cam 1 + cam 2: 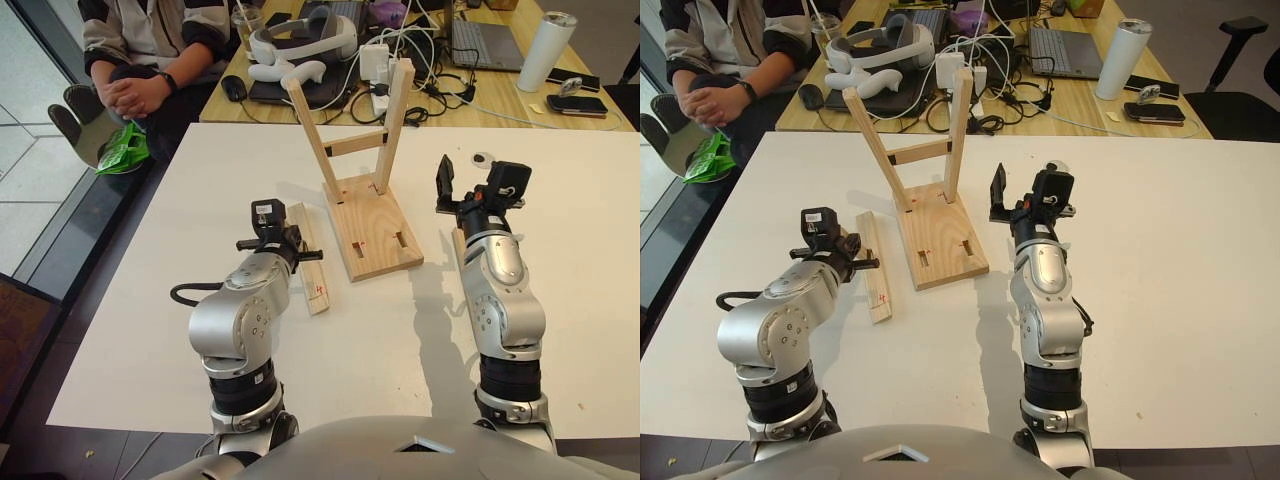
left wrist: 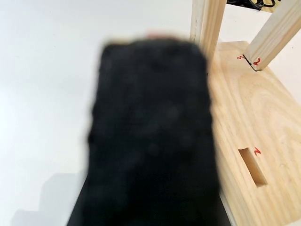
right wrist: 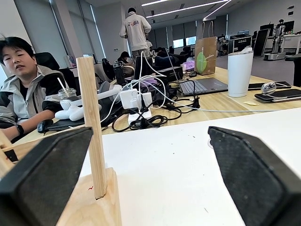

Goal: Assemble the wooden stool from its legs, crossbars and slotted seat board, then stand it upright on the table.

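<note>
Slotted seat board of pale wood (image 1: 378,228) lies flat on the white counter (image 1: 560,300). Two upright wooden legs (image 1: 312,135) and a crossbar (image 1: 355,143) are fitted at its far end, and the near slots (image 1: 362,246) are vacant. A loose pale wooden leg (image 1: 316,285) lies just left of the board, long axis running near to far, beside the left end effector (image 1: 285,245), whose grip is shut. The right end effector (image 1: 462,190) is released and empty, right of the board. The left arm is judged nearer.
</note>
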